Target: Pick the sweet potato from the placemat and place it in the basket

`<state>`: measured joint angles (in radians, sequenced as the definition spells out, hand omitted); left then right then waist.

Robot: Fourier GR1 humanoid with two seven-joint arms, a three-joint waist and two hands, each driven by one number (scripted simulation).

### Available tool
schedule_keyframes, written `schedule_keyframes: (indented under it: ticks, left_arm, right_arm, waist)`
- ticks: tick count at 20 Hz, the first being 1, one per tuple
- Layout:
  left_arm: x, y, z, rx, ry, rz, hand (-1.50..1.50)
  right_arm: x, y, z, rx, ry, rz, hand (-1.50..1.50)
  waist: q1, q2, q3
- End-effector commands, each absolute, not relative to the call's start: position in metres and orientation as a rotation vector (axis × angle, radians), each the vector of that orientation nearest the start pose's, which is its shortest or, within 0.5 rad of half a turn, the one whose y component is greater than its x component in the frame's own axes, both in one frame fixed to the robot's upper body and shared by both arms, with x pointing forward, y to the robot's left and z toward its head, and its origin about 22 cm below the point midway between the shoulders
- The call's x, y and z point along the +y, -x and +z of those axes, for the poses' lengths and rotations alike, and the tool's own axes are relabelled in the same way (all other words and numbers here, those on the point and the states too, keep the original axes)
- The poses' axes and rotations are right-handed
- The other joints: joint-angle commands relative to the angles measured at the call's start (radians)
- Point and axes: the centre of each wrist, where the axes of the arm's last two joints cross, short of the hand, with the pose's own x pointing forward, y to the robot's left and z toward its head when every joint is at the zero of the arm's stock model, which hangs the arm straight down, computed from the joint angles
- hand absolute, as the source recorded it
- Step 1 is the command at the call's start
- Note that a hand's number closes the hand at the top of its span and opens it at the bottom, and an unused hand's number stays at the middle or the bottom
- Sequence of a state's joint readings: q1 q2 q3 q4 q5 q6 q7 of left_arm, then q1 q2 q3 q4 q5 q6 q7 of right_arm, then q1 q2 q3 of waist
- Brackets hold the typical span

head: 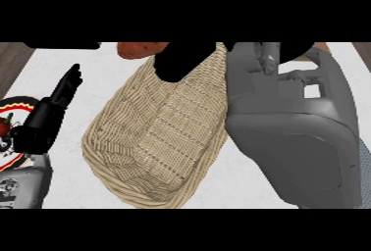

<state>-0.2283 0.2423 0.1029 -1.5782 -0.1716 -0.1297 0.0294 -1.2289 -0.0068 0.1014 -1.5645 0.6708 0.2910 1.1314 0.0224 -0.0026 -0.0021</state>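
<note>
**Sweet potato up at the basket's far rim**

Up at the top of the head view, the sweet potato (141,49) shows as a reddish-brown lump right at the far rim of the basket (156,142), partly covered by the black right hand (181,61). That hand hangs over the far end of the basket and looks wrapped around the potato, though most of what you get is a dark shape, so how the fingers actually sit on it is hard to make out. Only the potato's left end pokes out past the hand.

The right forearm (290,132) is huge in this shot, a big grey shell filling the right side and overlapping the basket's right edge.

The basket itself is a pale woven oval running diagonally from top centre down to the lower middle, sitting on the white counter (65,59). I can't see anything lying in the part of it that shows.

Over on the left, the left hand (54,105) sits near the edge with its fingers straight and pointing up, holding nothing. Just beside it, at the left border, a bit of a plate (11,127) peeks in, round with a red rim and some red and black pattern on it.
</note>
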Motion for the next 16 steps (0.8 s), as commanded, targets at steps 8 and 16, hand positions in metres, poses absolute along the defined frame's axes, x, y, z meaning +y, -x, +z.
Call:
schedule_keyframes:
  ticks: [8, 16]
  left_arm:
    - [0.300, -0.291, 0.078, -1.729, -0.303, -0.377, 0.00]
    - [0.283, -0.288, 0.065, -1.722, -0.294, -0.361, 0.00]
  right_arm:
    - [-0.007, -0.332, 0.312, -1.163, 0.997, 0.838, 1.50]
    - [-0.008, -0.332, 0.323, -1.134, 0.886, 0.926, -1.50]
  waist:
    - [-0.022, -0.002, 0.000]
    - [-0.025, -0.004, 0.001]
